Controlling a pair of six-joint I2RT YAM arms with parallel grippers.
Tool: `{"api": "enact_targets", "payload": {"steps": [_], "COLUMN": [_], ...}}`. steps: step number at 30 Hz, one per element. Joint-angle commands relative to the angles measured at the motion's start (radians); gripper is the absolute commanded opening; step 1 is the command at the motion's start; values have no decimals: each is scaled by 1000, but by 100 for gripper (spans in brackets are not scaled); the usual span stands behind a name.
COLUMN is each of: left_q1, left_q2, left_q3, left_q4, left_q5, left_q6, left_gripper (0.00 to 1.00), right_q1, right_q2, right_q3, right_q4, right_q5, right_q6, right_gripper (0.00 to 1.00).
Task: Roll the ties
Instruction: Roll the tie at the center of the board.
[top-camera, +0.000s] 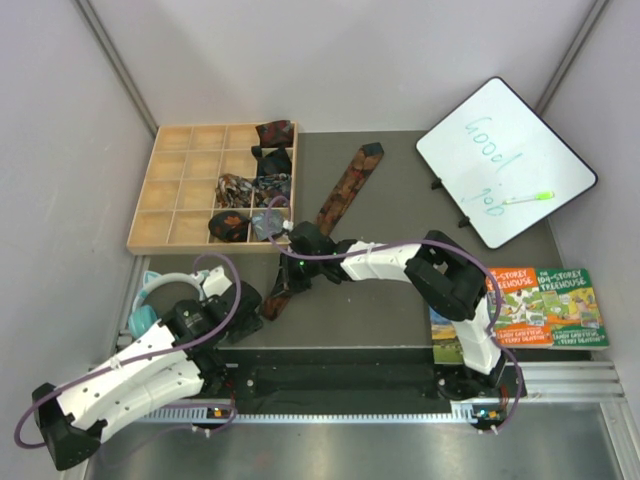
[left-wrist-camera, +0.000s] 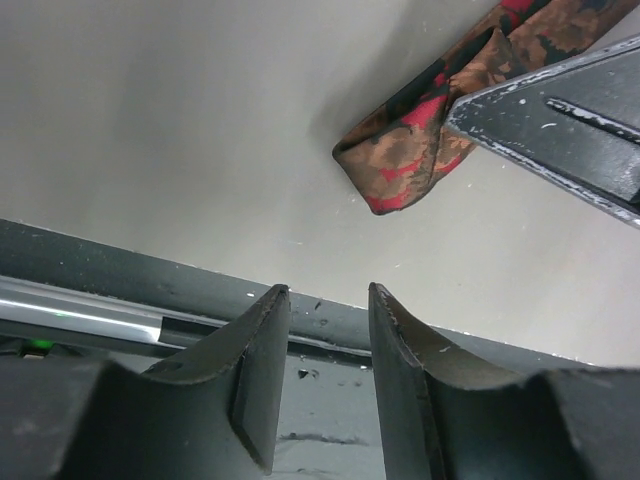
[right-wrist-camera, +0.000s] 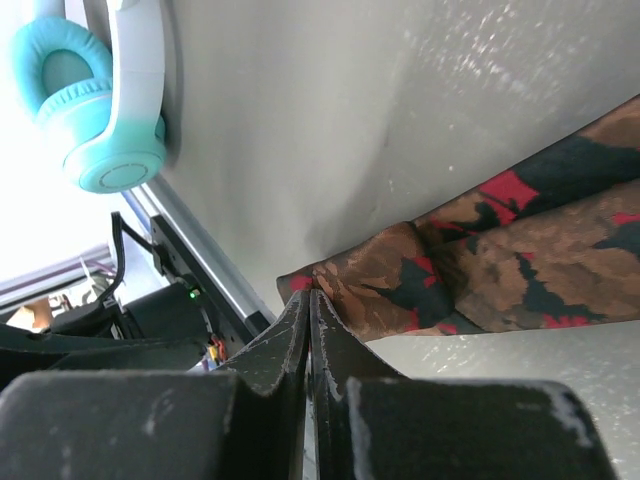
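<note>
A long dark brown tie (top-camera: 345, 190) with rust and red print lies slanted across the grey table, its near end folded over (left-wrist-camera: 410, 160). My right gripper (top-camera: 283, 290) reaches in from the right. Its jaws (right-wrist-camera: 312, 293) are shut, tips pinching the edge of that folded end (right-wrist-camera: 480, 270). One of its fingers (left-wrist-camera: 560, 120) lies over the tie in the left wrist view. My left gripper (left-wrist-camera: 328, 290) hovers over the table's front edge just left of the fold (top-camera: 250, 300), open with nothing between its fingers. Several rolled ties (top-camera: 240, 187) sit in the tray's right-hand compartments.
A wooden compartment tray (top-camera: 180, 190) stands at the back left. Teal headphones (top-camera: 165, 295) lie at the left edge, also in the right wrist view (right-wrist-camera: 100, 100). A whiteboard (top-camera: 505, 160) and several books (top-camera: 545, 305) are on the right. A metal rail (left-wrist-camera: 100, 310) runs along the front.
</note>
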Motion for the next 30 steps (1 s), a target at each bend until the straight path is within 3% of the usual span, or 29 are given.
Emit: {"api": "enact_targets", "payload": {"steps": [1, 7, 17, 30], "left_q1": [0, 0, 0, 2], "left_q2": [-11, -1, 26, 65], "left_q3": [-22, -75, -112, -195], "left_q4": [59, 129, 215, 364], "left_q5": [-20, -35, -100, -135], "left_q6": [-33, -71, -123, -151], "left_gripper": [43, 41, 48, 47], "right_q1": [-8, -9, -9, -9], "right_q2": [13, 15, 16, 44], "right_q3": [3, -20, -74, -83], "right_q4": [38, 34, 80, 98], "right_q5": [5, 20, 23, 18], "right_q6": [-16, -18, -2, 2], "right_gripper": [0, 0, 0, 0]}}
